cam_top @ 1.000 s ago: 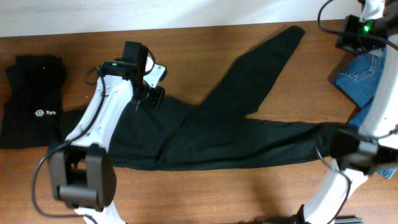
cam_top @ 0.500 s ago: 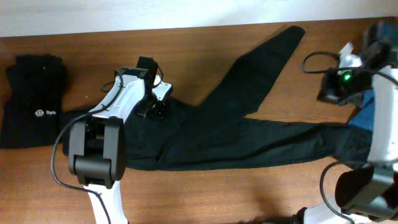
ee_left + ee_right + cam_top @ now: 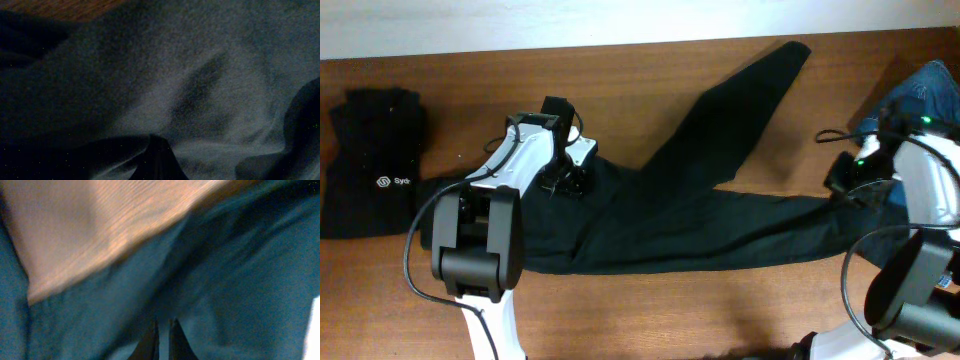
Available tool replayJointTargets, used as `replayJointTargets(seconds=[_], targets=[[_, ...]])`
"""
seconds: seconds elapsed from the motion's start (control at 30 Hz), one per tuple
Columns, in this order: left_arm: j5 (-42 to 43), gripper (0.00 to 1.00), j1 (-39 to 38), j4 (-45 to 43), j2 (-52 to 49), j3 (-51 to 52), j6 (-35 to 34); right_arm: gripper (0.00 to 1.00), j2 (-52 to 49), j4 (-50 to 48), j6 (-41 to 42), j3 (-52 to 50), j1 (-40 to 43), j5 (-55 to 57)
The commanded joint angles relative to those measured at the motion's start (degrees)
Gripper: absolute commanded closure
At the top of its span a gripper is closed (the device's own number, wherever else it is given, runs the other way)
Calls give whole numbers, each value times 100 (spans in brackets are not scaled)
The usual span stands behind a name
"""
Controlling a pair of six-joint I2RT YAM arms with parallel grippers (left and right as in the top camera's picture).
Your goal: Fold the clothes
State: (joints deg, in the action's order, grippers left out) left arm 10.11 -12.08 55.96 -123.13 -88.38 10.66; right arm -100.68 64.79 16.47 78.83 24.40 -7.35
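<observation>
1. The black trousers point(image 3: 700, 215) lie spread across the middle of the wooden table point(image 3: 650, 310). One leg angles toward the far edge and the other runs out to my right.
2. My left gripper point(image 3: 563, 183) rests on the waist end with its jaws closed. I cannot tell whether cloth is pinched.
3. My right gripper point(image 3: 847, 190) is moving above the nearer leg, close to its hem, jaws together, near the jeans point(image 3: 912, 100).
4. A black top point(image 3: 370, 165) lies at the left end.
</observation>
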Motion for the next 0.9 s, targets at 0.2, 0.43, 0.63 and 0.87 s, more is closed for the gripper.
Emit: replayJointTargets(seconds=[0.2, 0.43, 0.63, 0.87], targets=[[-2, 99, 28, -42, -201, 114, -52, 96, -232, -1176, 317, -2, 1106, 844], [-2, 99, 28, -35, -201, 114, -52, 96, -782, -1429, 315, -2, 1635, 863], [-4, 99, 24, -35, -201, 114, -52, 96, -844, -1810, 313, -2, 1797, 1429], [-4, 99, 24, -35, -201, 114, -52, 96, -1178, -2503, 317, -2, 1799, 1493]])
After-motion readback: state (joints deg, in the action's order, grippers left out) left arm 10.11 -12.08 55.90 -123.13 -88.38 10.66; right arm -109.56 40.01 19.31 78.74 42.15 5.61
